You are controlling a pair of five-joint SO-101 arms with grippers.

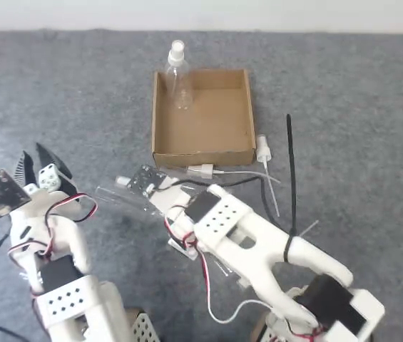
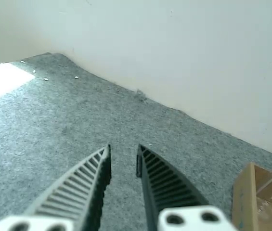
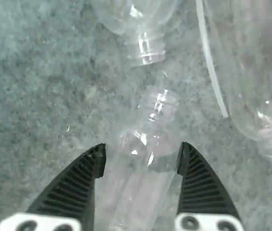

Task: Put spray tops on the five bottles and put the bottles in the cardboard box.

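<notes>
My right gripper [image 3: 141,156] is open low over the carpet, its jaws on either side of an uncapped clear bottle [image 3: 143,173] that lies flat. In the high view the right gripper [image 1: 146,182] sits just in front of the cardboard box [image 1: 238,153]. A second open bottle neck [image 3: 145,48] and a third clear bottle [image 3: 258,106] lie close by. One bottle with a white spray top [image 1: 177,71] stands in the box's back left corner. Two loose spray tops [image 1: 262,149] [image 1: 201,169] lie by the box front. My left gripper [image 1: 41,162] is open and holds nothing, out to the left.
The floor is grey carpet and a white wall [image 2: 184,53] runs behind it. A black cable tie [image 1: 291,171] is fastened around my right arm, its tail sticking out right of the box. A thin dip tube [image 3: 210,62] crosses between the lying bottles. The box corner [image 2: 251,192] shows in the left wrist view.
</notes>
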